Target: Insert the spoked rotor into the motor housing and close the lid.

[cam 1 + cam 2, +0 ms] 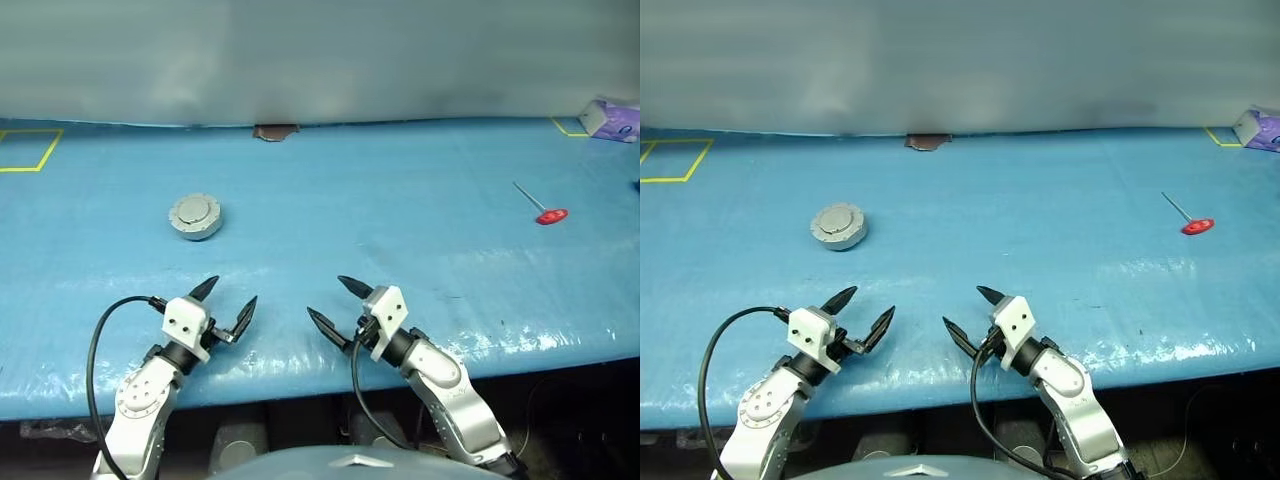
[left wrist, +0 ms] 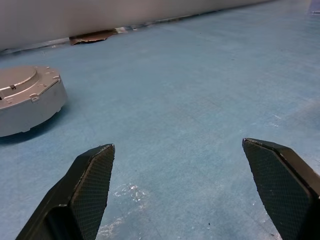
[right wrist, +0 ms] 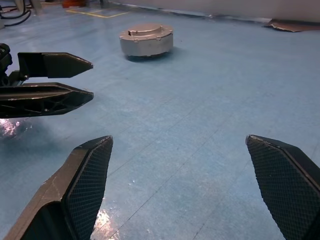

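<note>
Head views: the motor housing (image 1: 195, 217) is recorded on the blue table (image 1: 400, 220), left of centre and well beyond both grippers, with the lid (image 1: 195, 210) shut flat on top, its plain grey face and raised centre circle uppermost. It is judged a compact, rigid metal puck, fairly heavy for its bulk and smooth-sided; a hold across the side wall is advised, since a pinch at the lid could lift it. The left gripper (image 1: 226, 303) and the right gripper (image 1: 333, 303) are noted near the table's front edge, jaws spread wide, nothing held. A red-handled tool (image 1: 547, 212) and a purple box (image 1: 610, 119) are listed far right, well apart; nothing is found in the way.

Left wrist view: the housing (image 2: 27, 100) is seen off to one side, bare table between.

Right wrist view: the housing (image 3: 146, 40) is logged ahead, the left gripper (image 3: 75, 80) beside the line to it.
</note>
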### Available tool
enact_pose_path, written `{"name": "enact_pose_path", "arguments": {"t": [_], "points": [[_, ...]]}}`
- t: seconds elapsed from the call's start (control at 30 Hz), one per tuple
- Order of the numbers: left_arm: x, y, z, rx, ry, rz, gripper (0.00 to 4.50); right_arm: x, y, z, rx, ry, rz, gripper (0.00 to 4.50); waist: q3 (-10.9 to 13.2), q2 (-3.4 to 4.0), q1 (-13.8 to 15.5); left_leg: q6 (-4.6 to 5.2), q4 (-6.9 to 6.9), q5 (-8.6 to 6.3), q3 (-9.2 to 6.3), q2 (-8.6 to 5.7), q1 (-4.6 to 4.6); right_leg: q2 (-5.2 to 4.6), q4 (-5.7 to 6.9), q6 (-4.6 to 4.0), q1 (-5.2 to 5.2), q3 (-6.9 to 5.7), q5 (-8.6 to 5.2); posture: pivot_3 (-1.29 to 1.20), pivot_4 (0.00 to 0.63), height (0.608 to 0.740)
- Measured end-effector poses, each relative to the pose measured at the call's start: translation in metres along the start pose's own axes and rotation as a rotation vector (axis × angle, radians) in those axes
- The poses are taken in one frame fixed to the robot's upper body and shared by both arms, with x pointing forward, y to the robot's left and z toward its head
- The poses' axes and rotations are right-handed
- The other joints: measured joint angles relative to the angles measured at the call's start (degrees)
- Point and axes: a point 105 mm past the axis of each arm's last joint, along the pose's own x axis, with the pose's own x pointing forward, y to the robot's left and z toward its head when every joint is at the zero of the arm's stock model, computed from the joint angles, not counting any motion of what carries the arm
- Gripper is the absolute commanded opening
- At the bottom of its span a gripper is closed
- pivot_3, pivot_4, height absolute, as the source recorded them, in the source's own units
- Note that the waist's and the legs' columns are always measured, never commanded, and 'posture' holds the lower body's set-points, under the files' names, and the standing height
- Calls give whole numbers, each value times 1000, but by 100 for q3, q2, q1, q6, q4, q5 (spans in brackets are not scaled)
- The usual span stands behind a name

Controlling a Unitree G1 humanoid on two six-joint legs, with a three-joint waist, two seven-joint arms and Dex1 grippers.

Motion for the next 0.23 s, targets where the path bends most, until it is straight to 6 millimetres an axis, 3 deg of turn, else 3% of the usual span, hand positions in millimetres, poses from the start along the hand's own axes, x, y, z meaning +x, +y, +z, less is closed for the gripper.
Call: {"name": "enact_pose_path", "arguments": {"t": [0.23], "points": [[1, 5, 2, 0, -11, 30, 4460, 1, 2, 0, 13, -1, -6, 4500, 0, -1, 2, 1, 1, 0, 0, -1, -1, 0, 0, 1, 1, 0, 1, 0, 150, 740]]}}
